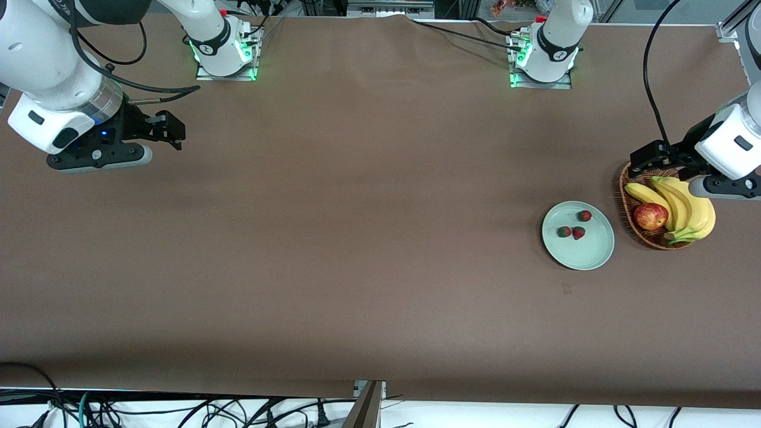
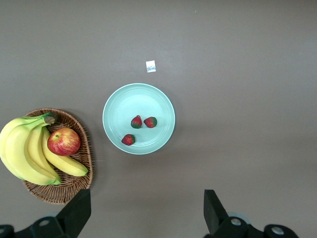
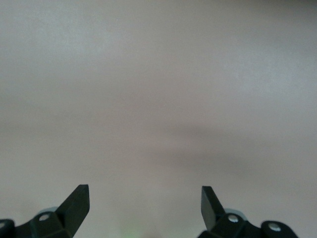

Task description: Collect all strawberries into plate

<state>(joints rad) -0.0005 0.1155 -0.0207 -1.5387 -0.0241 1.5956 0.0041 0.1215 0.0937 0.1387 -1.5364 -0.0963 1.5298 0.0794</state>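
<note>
Three small red strawberries with green caps lie on the pale mint-green plate toward the left arm's end of the table. The left wrist view shows the same strawberries on the plate. My left gripper hangs open and empty over the farther rim of the wicker basket; in its wrist view the left gripper has only bare table between its fingers. My right gripper waits open and empty in the air at the right arm's end, and the right gripper looks down on bare table.
A brown wicker basket beside the plate holds a bunch of bananas and a red-yellow apple. A small white scrap lies on the brown tablecloth near the plate. Cables trail along the table edge nearest the front camera.
</note>
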